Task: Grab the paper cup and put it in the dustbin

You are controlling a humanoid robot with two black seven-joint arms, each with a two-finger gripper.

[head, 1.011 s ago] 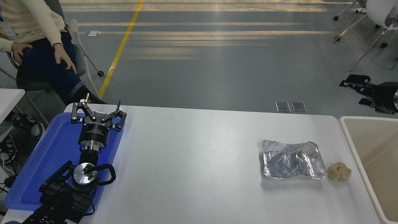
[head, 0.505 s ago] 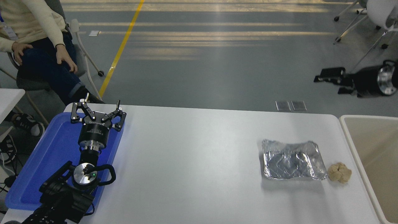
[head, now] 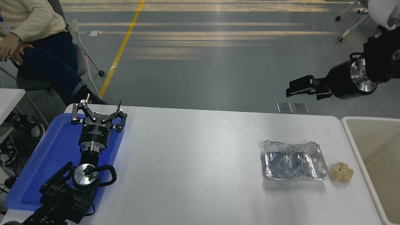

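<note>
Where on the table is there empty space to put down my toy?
The big bare patch of the white table lies between the flat blue plastic tray, under the parked left gripper, and the crinkled silver foil tray. The right end is crowded: foil tray, tan paper ball, beige bin.

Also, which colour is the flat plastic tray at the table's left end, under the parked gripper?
Blue: the flat plastic tray is plain bright blue, seen in the head view.
</note>
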